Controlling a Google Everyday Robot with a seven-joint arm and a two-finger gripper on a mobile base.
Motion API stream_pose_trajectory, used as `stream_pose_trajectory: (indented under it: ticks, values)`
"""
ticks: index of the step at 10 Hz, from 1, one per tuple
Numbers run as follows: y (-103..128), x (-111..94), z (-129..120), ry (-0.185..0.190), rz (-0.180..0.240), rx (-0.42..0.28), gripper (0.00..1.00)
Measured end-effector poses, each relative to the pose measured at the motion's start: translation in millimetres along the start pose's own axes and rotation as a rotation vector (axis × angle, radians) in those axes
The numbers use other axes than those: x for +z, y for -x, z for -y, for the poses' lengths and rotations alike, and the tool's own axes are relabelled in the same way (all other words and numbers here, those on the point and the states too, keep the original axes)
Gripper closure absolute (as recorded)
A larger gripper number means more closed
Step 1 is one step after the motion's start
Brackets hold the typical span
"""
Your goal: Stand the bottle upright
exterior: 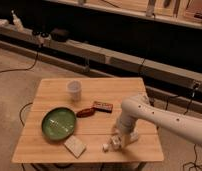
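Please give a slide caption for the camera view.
Gripper down at the bottle near the table's front edge.

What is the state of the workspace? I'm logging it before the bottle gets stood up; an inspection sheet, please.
Surface: wooden table, things spread over it.
Job's things: bottle near the front edge, at the gripper; pose unclear.
Clutter: cup, green plate, dark packet, reddish item, pale block.
Grippers: gripper low over the table's front right, by the bottle.
Cables: cables on the floor, left of the table.
Surroundings: dark shelving behind.
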Motion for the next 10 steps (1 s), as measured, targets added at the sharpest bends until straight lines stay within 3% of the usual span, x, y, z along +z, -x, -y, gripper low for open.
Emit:
stream_pose_trajectory:
  ticks: [5, 6, 10]
  values:
    - [11, -3, 0, 0.025, -0.106, -0.017, 0.35]
    - [10, -3, -2, 0.018, -0.138, -0.006, 0.35]
    - [9, -1, -13, -0.013, -0.189, 0.015, 0.35]
